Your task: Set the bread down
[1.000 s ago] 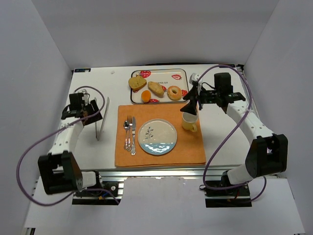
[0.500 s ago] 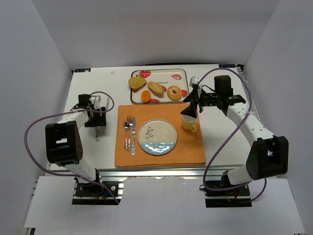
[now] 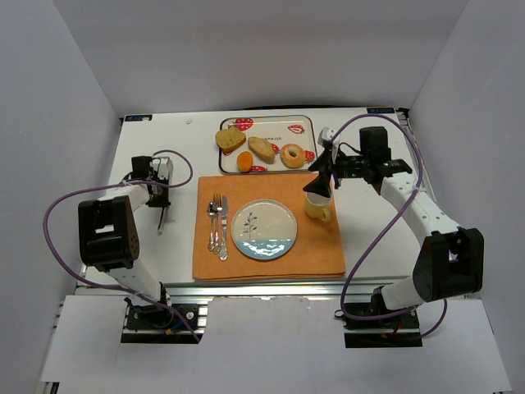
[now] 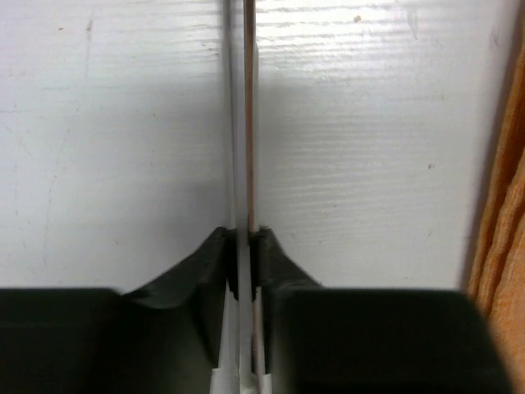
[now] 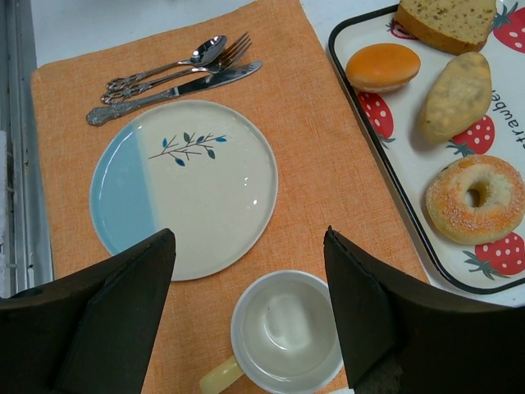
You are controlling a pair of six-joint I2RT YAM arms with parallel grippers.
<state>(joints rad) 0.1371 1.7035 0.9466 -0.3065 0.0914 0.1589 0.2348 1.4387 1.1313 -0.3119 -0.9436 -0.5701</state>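
Top view: the left hand [image 3: 161,195] is out over the white bench [image 3: 369,246], pinching a thin upright strip [image 3: 161,215]. The right hand [image 3: 318,182] hangs just above a yellow mug [image 3: 318,205] on an orange placemat [image 3: 271,263]. Just beyond the right hand lies a tray [image 3: 271,127]. The bread slice [image 3: 230,139] is at its end farthest from that hand.

Left wrist view: the hand's [image 4: 244,246] two dark fingers [image 4: 215,254] are pressed together on the thin strip [image 4: 246,123], which runs straight ahead over the bench [image 4: 369,123].

Right wrist view: the hand [image 5: 248,238] is spread wide and holds nothing. The mug [image 5: 285,328] sits below, between its fingers. A plate [image 5: 184,185] and cutlery [image 5: 172,78] lie ahead to the left. The tray [image 5: 414,168] is ahead to the right, with the bread slice [image 5: 447,20] at its far end, well apart from the fingers.
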